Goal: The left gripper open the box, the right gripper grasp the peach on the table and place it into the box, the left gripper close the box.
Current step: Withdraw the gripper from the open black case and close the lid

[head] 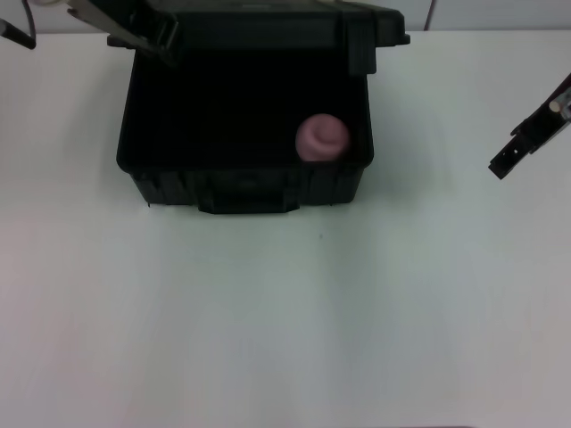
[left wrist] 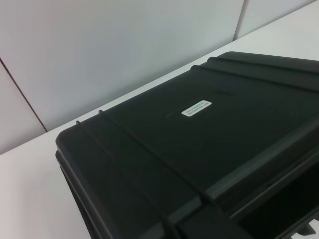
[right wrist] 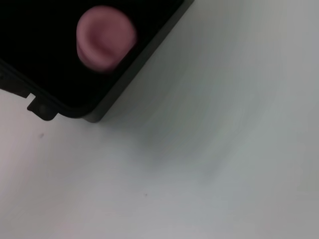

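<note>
Inside the black box (head: 245, 134), in its front right corner, we see the peach (head: 321, 138) lying against the wall, so what is left, as we judge it, is for the lid (head: 268, 20) to come down. The lid stands raised at the back, and the left gripper (head: 147, 40) sits at its left rear edge, seemingly touching or holding it; whether the fingers there are clamped or parted we cannot tell. The left wrist view shows only the ribbed outer face of the lid with its small white label (left wrist: 196, 108). The chief risk we see is the lid dropping freely if contact at that edge slips, which could jolt the box across the white worktop (head: 285, 330) or leave the latches unseated. A push aimed too far to one side might also twist the case rather than swing the lid. The peach sits low enough that it should not foul the rim, in our judgement. The right gripper (head: 504, 163) hangs well off to the right above the worktop, carrying nothing, with its opening not discernible to us.
</note>
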Action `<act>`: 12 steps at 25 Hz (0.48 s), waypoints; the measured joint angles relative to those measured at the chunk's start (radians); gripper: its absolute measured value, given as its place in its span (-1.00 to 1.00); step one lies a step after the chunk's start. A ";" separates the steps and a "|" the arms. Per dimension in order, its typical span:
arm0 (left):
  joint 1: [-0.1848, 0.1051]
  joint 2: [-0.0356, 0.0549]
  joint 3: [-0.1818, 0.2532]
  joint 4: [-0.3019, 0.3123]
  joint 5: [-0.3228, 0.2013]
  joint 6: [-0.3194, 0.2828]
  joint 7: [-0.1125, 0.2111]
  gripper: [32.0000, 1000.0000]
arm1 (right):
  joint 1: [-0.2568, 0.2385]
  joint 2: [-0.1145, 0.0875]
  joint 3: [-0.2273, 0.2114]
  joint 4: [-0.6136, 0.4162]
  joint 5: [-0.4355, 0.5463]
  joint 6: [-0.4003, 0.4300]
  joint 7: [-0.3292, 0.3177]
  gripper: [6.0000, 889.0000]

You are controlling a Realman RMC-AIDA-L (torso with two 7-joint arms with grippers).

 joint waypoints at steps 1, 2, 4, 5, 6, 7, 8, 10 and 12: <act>0.000 -0.0004 0.002 0.000 0.000 0.000 0.000 -0.87 | 0.000 0.000 0.000 -0.001 0.000 0.000 0.000 0.89; 0.002 -0.0006 0.005 0.000 0.000 0.000 0.001 -0.82 | -0.001 0.000 0.000 -0.002 0.000 0.000 0.000 0.89; 0.003 -0.0006 0.011 0.000 0.000 -0.001 0.001 -0.68 | -0.002 0.000 0.000 -0.002 0.001 -0.001 0.000 0.89; 0.004 -0.0006 0.011 0.000 0.000 -0.001 0.000 -0.58 | -0.002 0.000 0.000 -0.002 0.001 -0.003 0.000 0.89; 0.004 -0.0006 0.011 -0.001 0.001 -0.002 0.000 -0.49 | -0.002 0.000 0.000 -0.003 0.001 -0.004 0.000 0.89; 0.005 -0.0009 0.012 -0.001 0.005 -0.005 0.000 -0.39 | -0.002 0.000 0.000 -0.003 0.001 -0.005 0.000 0.89; 0.005 -0.0012 0.012 -0.001 0.010 -0.008 0.000 -0.29 | -0.002 0.000 0.000 -0.003 0.001 -0.006 0.000 0.89; 0.005 -0.0019 0.012 -0.001 0.025 -0.017 0.001 -0.09 | -0.002 0.000 0.000 -0.003 0.001 -0.006 0.000 0.89; 0.007 -0.0021 0.012 -0.001 0.035 -0.023 0.001 0.12 | -0.002 0.000 0.000 -0.003 0.001 -0.007 0.000 0.89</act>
